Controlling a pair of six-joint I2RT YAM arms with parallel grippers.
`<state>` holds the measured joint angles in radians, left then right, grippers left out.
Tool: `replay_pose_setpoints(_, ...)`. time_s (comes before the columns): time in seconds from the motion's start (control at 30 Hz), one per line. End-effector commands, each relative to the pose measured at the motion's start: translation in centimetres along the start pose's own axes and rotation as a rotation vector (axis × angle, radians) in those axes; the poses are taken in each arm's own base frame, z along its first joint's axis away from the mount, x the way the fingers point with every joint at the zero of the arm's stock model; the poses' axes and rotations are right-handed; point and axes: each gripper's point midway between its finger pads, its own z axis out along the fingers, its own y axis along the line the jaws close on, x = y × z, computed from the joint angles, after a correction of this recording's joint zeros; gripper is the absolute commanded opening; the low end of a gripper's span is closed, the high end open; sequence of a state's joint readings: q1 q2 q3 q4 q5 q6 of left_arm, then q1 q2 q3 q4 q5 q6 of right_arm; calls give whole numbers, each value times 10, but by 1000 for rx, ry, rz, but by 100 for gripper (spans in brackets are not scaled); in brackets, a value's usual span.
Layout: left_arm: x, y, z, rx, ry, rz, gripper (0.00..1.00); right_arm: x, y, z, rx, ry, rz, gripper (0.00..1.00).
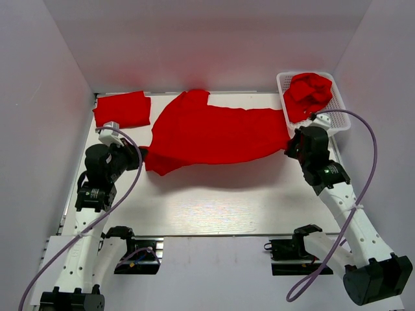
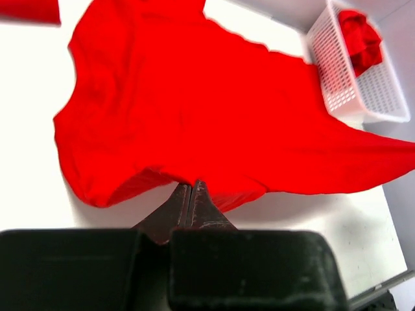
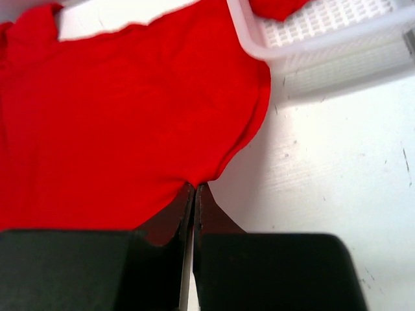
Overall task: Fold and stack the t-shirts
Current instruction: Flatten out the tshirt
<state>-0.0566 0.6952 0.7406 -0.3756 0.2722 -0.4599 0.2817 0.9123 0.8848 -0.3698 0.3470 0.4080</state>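
Across the white tabletop [image 1: 214, 207], holding the spread t-shirt [image 1: 214, 133] by both ends.
Covers the centre from 9 to 3 o'clock, bright red, rumpled along the near edge. Flanked at 2 o'clock by a white mesh basket [image 1: 340, 111] just beside the cloth, and at 10 o'clock by a folded t-shirt [image 1: 122, 109], flat and apart. Inside the basket, a crumpled t-shirt [image 1: 310, 92]. Pinched at 9 o'clock in the left jaws, closed tight on cloth; pinched at 3 o'clock in the right jaws, closed likewise.
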Motion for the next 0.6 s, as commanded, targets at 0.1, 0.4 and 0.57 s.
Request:
replay_pose_setpoints(0.1, 45, 13, -11, -53, 182, -43, 0, 59, -15, -5, 32, 209, -17, 0)
replay_pose_setpoints(0.4, 147, 30, -56, -161, 620, -219, 0, 162, -73, -67, 335, 530, 190, 0)
replay_pose_setpoints(0.57, 155, 26, -58, -134, 630, -250, 0, 184, -83, -83, 370, 546, 269, 0)
